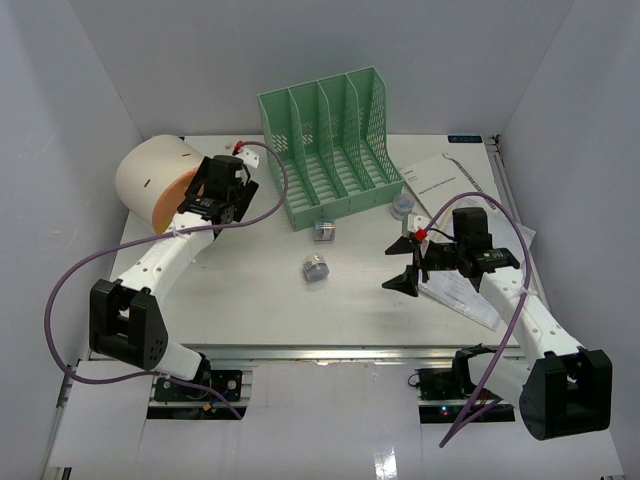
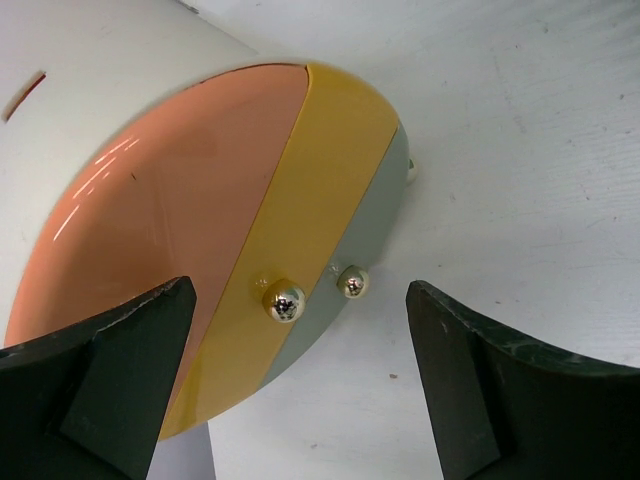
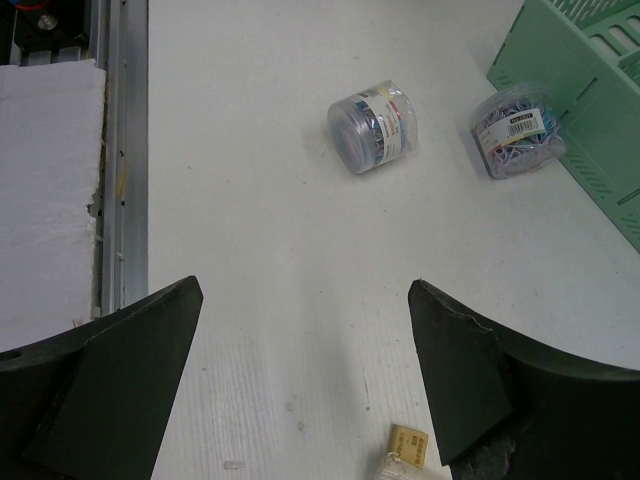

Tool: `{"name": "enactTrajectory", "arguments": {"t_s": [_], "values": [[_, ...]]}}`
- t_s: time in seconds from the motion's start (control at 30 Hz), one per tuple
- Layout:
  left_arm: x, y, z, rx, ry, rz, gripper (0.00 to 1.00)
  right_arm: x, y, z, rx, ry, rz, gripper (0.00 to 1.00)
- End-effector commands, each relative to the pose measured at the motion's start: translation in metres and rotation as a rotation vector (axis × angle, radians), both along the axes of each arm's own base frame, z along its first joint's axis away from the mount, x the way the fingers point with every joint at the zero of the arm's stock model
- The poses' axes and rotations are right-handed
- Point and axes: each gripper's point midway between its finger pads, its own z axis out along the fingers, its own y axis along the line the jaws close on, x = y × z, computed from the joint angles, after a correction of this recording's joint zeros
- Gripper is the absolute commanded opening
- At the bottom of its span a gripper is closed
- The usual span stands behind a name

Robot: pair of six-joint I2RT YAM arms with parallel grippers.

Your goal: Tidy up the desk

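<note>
Tidying looks barely begun: clip jars [image 1: 315,268] and papers [image 1: 445,178] lie loose on the desk [image 1: 250,300], while left gripper [image 2: 300,290] and right gripper [image 3: 305,285] gape empty.

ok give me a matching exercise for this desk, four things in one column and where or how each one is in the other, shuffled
Things
1. file rack
2. cylinder
3. middle clip jar
4. left end effector

Descriptions
a. open, facing a peach, yellow and grey end face
b. green, upright at the back middle
c. out in the middle of the desk, apart from the rack
d. on its side at the back left corner

Pairs: 1-b, 2-d, 3-c, 4-a
</note>
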Motion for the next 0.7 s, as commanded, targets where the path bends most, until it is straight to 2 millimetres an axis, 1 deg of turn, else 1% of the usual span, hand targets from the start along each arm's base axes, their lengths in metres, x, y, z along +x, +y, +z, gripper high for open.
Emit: {"name": "enactTrajectory", "arguments": {"t_s": [0.0,0.1,0.17,0.2,0.27,0.33,0.37,0.43,0.5,0.57,0.67], "values": [[0.009,0.01,0.033,-0.003,-0.088,0.042,0.98,-0.002,0.0,0.011,0.023,-0.03,0.016,0.9],[0.009,0.001,0.045,-0.058,-0.111,0.014,0.98,-0.002,0.0,0.011,0.024,-0.03,0.017,0.9],[0.004,-0.011,0.051,-0.132,-0.121,-0.036,0.98,-0.002,0.0,0.011,0.024,-0.029,0.017,0.9],[0.002,-0.022,0.052,-0.182,-0.117,-0.083,0.98,-0.002,0.0,0.011,0.024,-0.028,0.018,0.9],[-0.008,-0.036,0.056,-0.267,-0.124,-0.14,0.97,-0.002,0.0,0.011,0.023,-0.027,0.017,0.9],[-0.018,-0.048,0.055,-0.355,-0.123,-0.178,0.94,-0.001,-0.001,0.01,0.023,-0.026,0.016,0.9],[-0.023,-0.053,0.061,-0.401,-0.141,-0.19,0.92,-0.001,-0.001,0.01,0.022,-0.024,0.016,0.9],[-0.031,-0.056,0.06,-0.451,-0.154,-0.186,0.9,-0.001,-0.001,0.01,0.022,-0.024,0.016,0.9],[-0.042,-0.054,0.056,-0.512,-0.196,-0.159,0.86,-0.001,-0.001,0.009,0.023,-0.023,0.016,0.9],[-0.049,-0.048,0.039,-0.531,-0.198,-0.112,0.84,-0.001,-0.001,0.009,0.022,-0.02,0.015,0.9],[-0.062,-0.037,0.032,-0.639,-0.302,-0.006,0.81,-0.001,-0.001,0.009,0.022,-0.019,0.014,0.9]]}}
